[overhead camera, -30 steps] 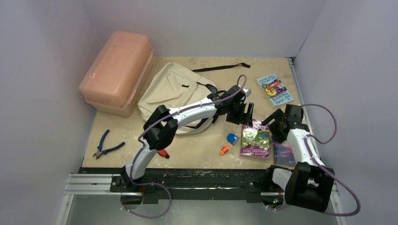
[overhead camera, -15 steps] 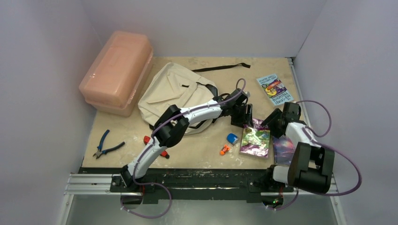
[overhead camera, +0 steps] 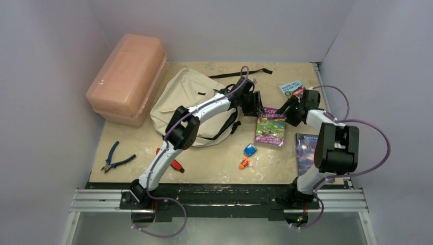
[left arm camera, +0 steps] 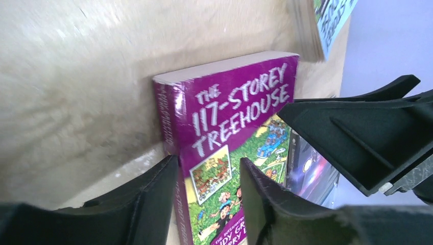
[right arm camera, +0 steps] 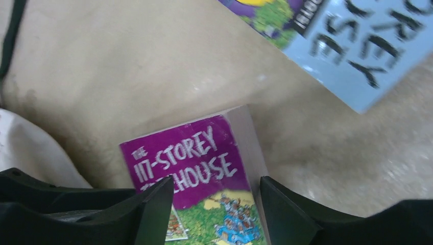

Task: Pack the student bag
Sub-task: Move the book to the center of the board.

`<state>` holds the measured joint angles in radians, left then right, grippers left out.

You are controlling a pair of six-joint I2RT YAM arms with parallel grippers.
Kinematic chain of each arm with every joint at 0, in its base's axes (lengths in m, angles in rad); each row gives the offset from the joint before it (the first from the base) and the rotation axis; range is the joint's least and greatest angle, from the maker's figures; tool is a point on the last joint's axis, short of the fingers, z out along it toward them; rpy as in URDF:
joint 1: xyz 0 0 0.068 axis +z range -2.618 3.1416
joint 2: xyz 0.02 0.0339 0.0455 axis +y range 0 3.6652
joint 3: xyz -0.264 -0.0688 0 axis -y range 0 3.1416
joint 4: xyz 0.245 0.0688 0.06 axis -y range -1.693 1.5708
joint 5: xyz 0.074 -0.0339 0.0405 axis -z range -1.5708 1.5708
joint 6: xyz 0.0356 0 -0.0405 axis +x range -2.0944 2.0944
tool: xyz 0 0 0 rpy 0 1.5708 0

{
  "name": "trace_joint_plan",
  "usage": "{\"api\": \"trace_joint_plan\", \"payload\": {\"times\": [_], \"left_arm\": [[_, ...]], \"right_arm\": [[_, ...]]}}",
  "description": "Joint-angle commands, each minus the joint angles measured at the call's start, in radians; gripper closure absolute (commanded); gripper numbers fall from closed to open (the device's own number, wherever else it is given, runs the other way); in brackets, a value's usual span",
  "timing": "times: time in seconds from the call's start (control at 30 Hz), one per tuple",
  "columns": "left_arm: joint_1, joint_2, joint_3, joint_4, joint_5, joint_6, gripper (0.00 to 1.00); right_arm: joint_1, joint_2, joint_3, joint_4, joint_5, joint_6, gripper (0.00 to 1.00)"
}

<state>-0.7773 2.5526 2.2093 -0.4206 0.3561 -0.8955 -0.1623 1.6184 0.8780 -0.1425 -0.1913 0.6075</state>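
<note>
The student bag (overhead camera: 186,99), cream with black straps, lies flat at the back centre of the table. Its fabric shows at the left edge of the right wrist view as the bag (right arm camera: 30,148). Just right of it is a purple book, "The 117-Storey Treehouse" (overhead camera: 270,128). My left gripper (overhead camera: 254,108) is partly open at the spine side of that book (left arm camera: 230,107), one finger at the spine and one on the cover. My right gripper (overhead camera: 291,109) is partly open at its page-edge side (right arm camera: 204,158), in the same way.
A pink plastic box (overhead camera: 127,76) stands at the back left. A light blue book (overhead camera: 291,90) lies behind the right gripper and a dark book (overhead camera: 306,150) near the right edge. Pliers (overhead camera: 116,158), a red-handled tool (overhead camera: 174,164), a blue item (overhead camera: 250,150) and an orange item (overhead camera: 244,164) lie near the front.
Both grippers have narrowed onto the purple book and carried it away from the front, toward the bag. The dark book that lay beside it now shows uncovered.
</note>
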Motion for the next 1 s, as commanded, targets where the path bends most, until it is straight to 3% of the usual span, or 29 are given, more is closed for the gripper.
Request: {"api": "trace_joint_plan", "payload": {"times": [0.0,0.1,0.23,0.47,0.67,0.77,0.97], "left_arm": [[0.026,-0.052,0.077,0.039,0.029,0.054,0.48],[0.036,-0.082,0.07,-0.035,0.012,0.109,0.38],[0.036,-0.135,0.004,-0.084,0.003,0.137,0.3],[0.004,-0.192,-0.12,-0.091,0.021,0.15,0.26],[-0.03,-0.144,-0.132,-0.075,0.041,0.138,0.24],[-0.034,-0.118,-0.116,-0.079,0.062,0.118,0.24],[-0.04,-0.135,-0.131,-0.054,0.061,0.108,0.24]], "right_arm": [[0.029,0.018,0.129,-0.039,-0.032,-0.051,0.28],[0.029,-0.018,0.113,-0.086,0.061,-0.114,0.18],[0.032,-0.116,0.03,-0.099,0.105,-0.143,0.17],[0.033,-0.149,-0.09,-0.02,-0.007,-0.153,0.36],[0.033,-0.122,-0.108,0.011,-0.024,-0.152,0.37],[0.033,-0.108,-0.109,0.015,-0.075,-0.143,0.44],[0.033,-0.217,-0.15,0.013,-0.193,-0.1,0.5]]}}
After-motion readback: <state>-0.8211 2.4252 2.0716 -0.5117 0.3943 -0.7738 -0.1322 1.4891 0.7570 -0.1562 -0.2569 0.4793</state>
